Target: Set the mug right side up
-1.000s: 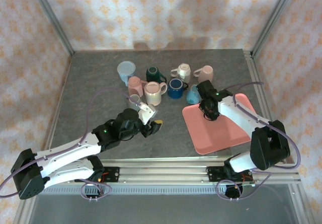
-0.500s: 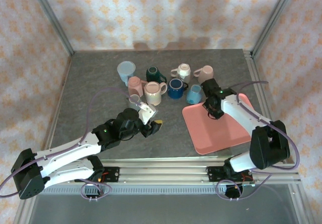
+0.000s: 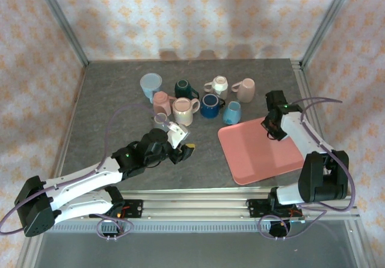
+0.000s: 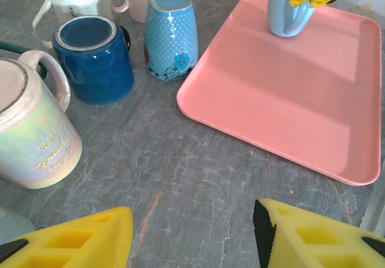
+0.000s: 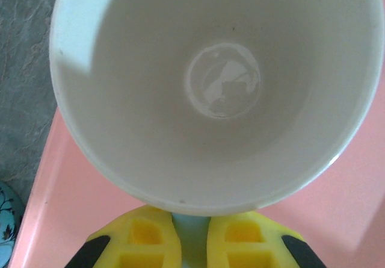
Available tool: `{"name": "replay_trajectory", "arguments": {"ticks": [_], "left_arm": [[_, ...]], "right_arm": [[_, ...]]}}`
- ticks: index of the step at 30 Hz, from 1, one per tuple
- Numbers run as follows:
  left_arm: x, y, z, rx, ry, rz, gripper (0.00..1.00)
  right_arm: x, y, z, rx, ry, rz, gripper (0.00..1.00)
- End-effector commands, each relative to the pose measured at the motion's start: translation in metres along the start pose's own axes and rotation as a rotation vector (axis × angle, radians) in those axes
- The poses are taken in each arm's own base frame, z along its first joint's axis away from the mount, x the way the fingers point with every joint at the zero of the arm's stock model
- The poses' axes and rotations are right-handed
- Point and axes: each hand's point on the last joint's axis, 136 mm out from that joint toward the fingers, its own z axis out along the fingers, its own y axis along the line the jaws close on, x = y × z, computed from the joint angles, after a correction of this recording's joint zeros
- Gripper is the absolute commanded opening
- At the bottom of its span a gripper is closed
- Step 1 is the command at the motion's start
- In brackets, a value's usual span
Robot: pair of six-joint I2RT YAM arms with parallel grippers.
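1. Over the far end of the pink tray (image 4: 289, 99), the right arm's fingers (image 5: 147, 241) are closed tight on the handle of the light-blue mug (image 5: 222, 87). The mug is mouth up, its pale inside facing the wrist camera.
2. Whether its base touches the tray I cannot tell. Letting go with a gap below would probably drop it, and it could bounce or topple.
3. The hold is on the handle alone, to one side of the body, so the mug may swing or slip round in the grip if the arm moves sharply.
4. From the right wrist view the mug is near the tray's edge, with the grey tabletop (image 5: 24, 69) just beside it. Set down on the tray's lip, it would likely lean and tip.
5. The left arm's fingers (image 4: 78, 238) stand about half open, holding nothing. They are low over the tabletop near an iridescent cream mug (image 4: 30, 135) and a dark blue mug (image 4: 93, 60), and a careless sweep there could knock those over.
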Motion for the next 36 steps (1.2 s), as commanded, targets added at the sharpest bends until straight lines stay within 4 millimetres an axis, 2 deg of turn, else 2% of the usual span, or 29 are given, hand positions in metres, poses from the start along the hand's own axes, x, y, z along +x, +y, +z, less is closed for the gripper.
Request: {"name": "replay_trajectory", "arguments": {"ticks": [1, 7, 14, 24, 30, 36], "left_arm": [[-0.017, -0.001, -0.004, 0.010, -0.021, 0.008, 0.56], [-0.016, 0.000, -0.004, 0.005, -0.016, -0.002, 0.56], [-0.017, -0.001, 0.001, 0.009, -0.011, -0.012, 0.56], [-0.021, -0.002, 0.002, 0.013, -0.007, -0.013, 0.56], [-0.022, -0.002, 0.001, 0.007, -0.006, -0.018, 0.56], [-0.021, -0.001, 0.002, 0.008, -0.006, -0.028, 0.56]], "right_arm": [[-0.027, 0.009, -0.004, -0.030, -0.068, -0.062, 0.00], [-0.041, 0.018, 0.004, -0.049, -0.067, -0.121, 0.00], [-0.052, 0.032, 0.005, -0.104, -0.079, -0.161, 0.00], [-0.058, 0.028, 0.011, -0.100, -0.077, -0.148, 0.00], [-0.058, 0.027, 0.011, -0.097, -0.074, -0.156, 0.12], [-0.059, 0.026, 0.003, -0.109, -0.084, -0.148, 0.29]]}}
